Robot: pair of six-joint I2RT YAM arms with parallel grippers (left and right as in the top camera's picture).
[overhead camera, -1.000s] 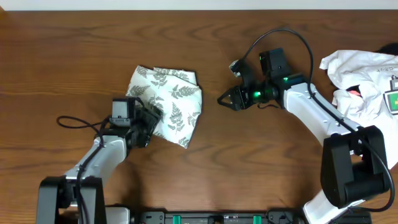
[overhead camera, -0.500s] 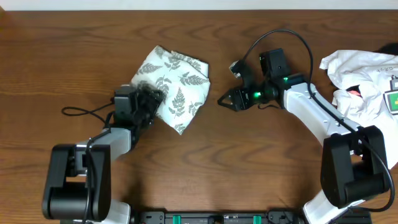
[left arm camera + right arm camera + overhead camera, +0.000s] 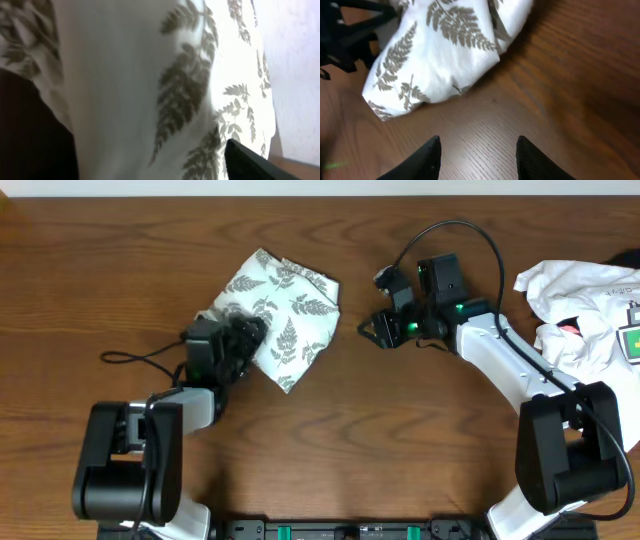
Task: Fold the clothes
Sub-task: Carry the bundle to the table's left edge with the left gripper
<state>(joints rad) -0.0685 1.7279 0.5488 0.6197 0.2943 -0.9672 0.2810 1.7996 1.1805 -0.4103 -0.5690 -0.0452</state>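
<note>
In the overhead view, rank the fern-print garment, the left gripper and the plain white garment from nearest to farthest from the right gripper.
1. fern-print garment: just ahead of the right gripper.
2. left gripper: at that garment's far left side.
3. plain white garment: crumpled at the right edge of the table.

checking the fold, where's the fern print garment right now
Overhead view: the fern-print garment lies bunched left of centre, against the left end effector, the right end effector apart on its right.
</note>
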